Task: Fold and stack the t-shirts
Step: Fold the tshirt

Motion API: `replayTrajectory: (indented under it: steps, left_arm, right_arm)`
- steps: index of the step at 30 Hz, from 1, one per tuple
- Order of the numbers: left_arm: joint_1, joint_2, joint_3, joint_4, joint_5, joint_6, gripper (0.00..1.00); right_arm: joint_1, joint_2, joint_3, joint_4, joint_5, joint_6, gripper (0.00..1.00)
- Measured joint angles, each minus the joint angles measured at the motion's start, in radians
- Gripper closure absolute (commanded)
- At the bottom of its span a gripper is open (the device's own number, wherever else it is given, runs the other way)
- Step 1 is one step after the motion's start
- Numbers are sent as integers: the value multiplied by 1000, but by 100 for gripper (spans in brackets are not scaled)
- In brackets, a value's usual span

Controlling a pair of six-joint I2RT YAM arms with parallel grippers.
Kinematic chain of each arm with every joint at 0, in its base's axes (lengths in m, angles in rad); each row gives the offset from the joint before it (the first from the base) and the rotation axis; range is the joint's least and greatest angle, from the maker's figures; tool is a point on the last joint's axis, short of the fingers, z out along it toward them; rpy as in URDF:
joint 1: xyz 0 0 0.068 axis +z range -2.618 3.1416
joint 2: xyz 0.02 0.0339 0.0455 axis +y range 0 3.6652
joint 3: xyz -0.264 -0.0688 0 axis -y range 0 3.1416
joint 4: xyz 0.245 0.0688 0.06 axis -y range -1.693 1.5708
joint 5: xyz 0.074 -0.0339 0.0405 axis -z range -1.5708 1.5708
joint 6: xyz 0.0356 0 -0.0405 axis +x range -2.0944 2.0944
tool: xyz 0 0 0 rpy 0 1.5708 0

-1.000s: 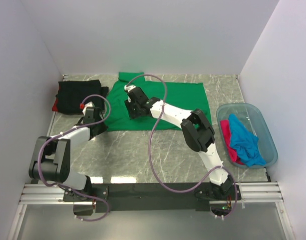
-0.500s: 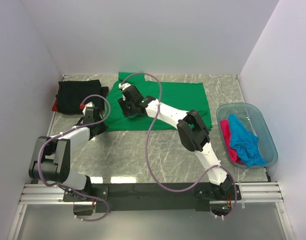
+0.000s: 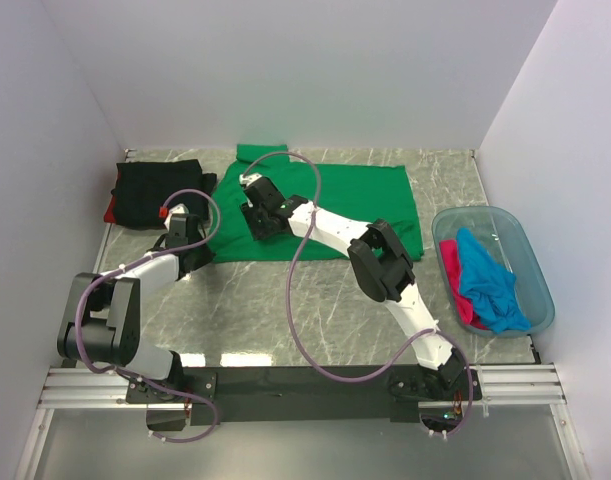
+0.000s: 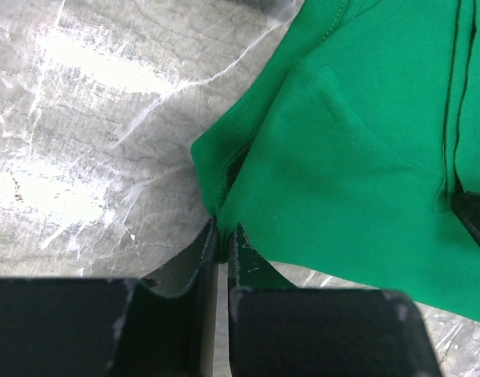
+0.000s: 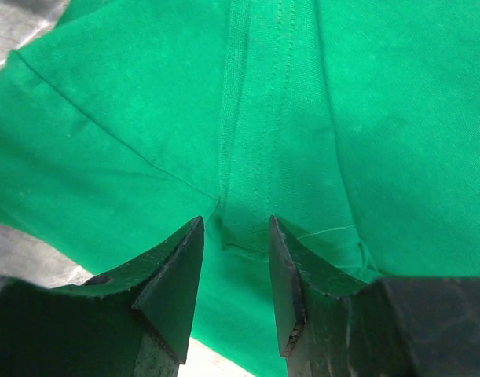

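Observation:
A bright green t-shirt (image 3: 345,200) lies spread flat at the back middle of the table. My left gripper (image 3: 192,243) sits at its front left corner, shut on the corner's edge (image 4: 222,224), with cloth pinched between the jaws. My right gripper (image 3: 262,213) hovers low over the shirt's left part, open. Its jaws straddle a stitched band of the green cloth (image 5: 255,157) without squeezing it. A folded black t-shirt (image 3: 157,190) lies at the back left on a red one (image 3: 110,213). Blue (image 3: 490,285) and pink (image 3: 451,265) t-shirts lie crumpled in the tub.
A translucent blue plastic tub (image 3: 537,272) stands at the right edge of the table. White walls close in the left, back and right sides. Bare marbled tabletop (image 3: 285,310) stretches between the shirt and the arm bases.
My right gripper has slid a little left over the green shirt and its jaws have spread wider. The left gripper has kept its pinch on the corner without moving.

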Motion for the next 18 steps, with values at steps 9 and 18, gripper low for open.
replayTrajectory:
  steps: [9,18]
  left_arm:
    - [6,-13,0,0,7,0,99]
    - [14,-18,-7,0,16,1,100]
  right_arm:
    - [2,7,-2,-23,15,0,63]
    - [2,7,-1,-29,3,-2,94]
